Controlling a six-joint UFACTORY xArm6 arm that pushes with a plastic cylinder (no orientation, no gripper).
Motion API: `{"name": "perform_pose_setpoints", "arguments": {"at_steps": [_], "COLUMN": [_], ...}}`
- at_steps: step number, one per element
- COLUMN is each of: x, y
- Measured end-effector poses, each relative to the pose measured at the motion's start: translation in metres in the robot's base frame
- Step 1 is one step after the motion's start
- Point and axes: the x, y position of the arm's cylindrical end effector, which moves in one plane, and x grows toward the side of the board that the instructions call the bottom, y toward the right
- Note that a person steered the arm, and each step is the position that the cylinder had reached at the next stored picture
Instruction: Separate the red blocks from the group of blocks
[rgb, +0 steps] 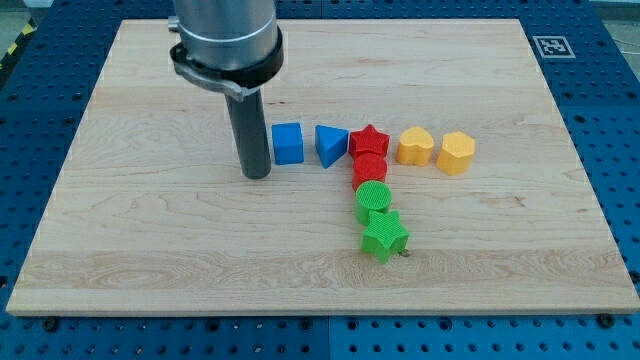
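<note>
A red star block (370, 139) sits in a row of blocks, with a red cylinder-like block (369, 167) touching it just below. In the row, a blue cube (287, 143) and a blue triangle (331, 145) lie to the star's left; a yellow heart-like block (415, 146) and a yellow hexagon-like block (456, 152) lie to its right. Below the red cylinder are a green cylinder (374, 199) and a green star (384, 238). My tip (257, 175) rests on the board just left of the blue cube, close to it.
The wooden board (150, 250) lies on a blue perforated table. A black-and-white marker tag (553, 45) sits at the board's top right corner. The arm's grey body (225, 40) stands over the board's top left part.
</note>
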Motion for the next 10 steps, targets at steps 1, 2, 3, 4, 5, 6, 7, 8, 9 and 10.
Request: {"name": "perform_pose_setpoints", "arguments": {"at_steps": [1, 2, 3, 4, 5, 6, 7, 8, 9, 10], "x": [0.027, 0.044, 0.075, 0.107, 0.124, 0.133, 0.140, 0.140, 0.139, 0.125], "y": [-0.007, -0.009, -0.009, 0.006, 0.052, 0.113, 0.159, 0.171, 0.239, 0.306]}}
